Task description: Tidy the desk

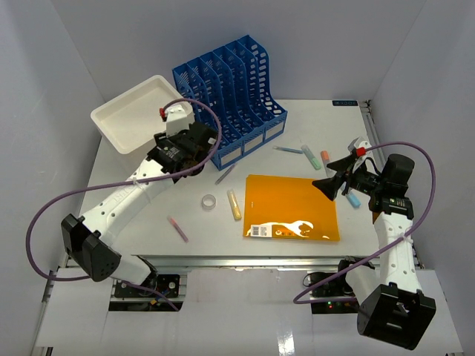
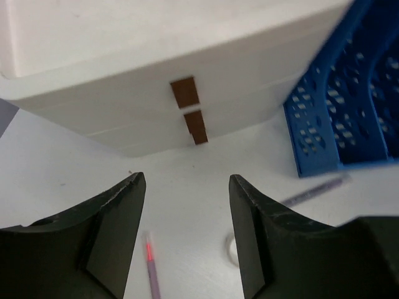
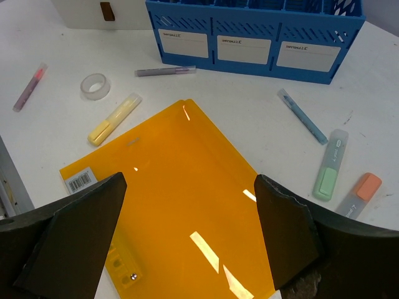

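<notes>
The desk [image 1: 223,241] is a white tabletop. On it lie an orange folder [image 1: 291,208], a tape roll [image 1: 209,201], a yellow highlighter [image 1: 234,204], a pink pen [image 1: 177,228] and a purple pen [image 1: 225,175]. My left gripper [image 1: 185,159] is open and empty, raised in front of the white box [image 2: 156,81]; between its fingers [image 2: 187,187] the pink pen [image 2: 151,265] shows on the desk below. My right gripper [image 1: 335,174] is open and empty, above the folder's right edge; the folder [image 3: 181,187] fills the lower middle of its view.
A blue file rack [image 1: 230,96] stands at the back beside the white box [image 1: 137,111]. A blue pen [image 1: 288,150], green highlighter [image 1: 311,156], orange highlighter [image 1: 324,157] and blue highlighter [image 1: 353,199] lie at the right.
</notes>
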`<state>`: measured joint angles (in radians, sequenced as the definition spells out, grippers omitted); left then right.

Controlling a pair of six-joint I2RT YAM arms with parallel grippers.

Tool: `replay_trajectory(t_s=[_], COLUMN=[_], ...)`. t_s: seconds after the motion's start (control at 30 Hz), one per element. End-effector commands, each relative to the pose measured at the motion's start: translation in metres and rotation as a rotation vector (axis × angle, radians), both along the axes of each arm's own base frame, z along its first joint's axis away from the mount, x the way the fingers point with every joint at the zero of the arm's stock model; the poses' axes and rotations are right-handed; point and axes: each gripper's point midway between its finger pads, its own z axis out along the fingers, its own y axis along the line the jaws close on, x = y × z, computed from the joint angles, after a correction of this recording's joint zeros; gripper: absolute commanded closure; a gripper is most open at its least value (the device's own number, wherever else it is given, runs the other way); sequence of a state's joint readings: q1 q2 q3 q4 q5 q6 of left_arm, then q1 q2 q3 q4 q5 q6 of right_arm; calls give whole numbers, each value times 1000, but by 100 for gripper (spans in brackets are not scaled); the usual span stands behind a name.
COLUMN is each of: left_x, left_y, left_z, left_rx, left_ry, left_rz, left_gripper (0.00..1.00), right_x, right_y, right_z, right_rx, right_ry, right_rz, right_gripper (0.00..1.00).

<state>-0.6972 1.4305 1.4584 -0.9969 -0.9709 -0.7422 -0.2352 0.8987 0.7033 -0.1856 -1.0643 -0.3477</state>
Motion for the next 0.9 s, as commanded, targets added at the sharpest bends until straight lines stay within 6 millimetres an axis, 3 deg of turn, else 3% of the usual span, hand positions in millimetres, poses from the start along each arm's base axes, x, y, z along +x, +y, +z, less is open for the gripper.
replay_trajectory(t_s=[0.0,0.33,0.63,0.87], left_x=[20,53,69,75], left_y=[29,42,45,54], left_z=[5,-18,-29,-30], left_rx=[-37,-84,-94,-79], left_ry=[-77,-64,-63,-81], left_rz=[130,218,238,277], left_gripper=[36,39,39,50], right_x=[3,5,6,6], right_y=[-1,-3,-3,-4], right_z=[5,1,0,0], right_rx=[-5,-10,-8,-13], right_ry=[-12,-4,2,-3], right_rz=[-8,-21,-22,-24], right_gripper=[10,10,10,10])
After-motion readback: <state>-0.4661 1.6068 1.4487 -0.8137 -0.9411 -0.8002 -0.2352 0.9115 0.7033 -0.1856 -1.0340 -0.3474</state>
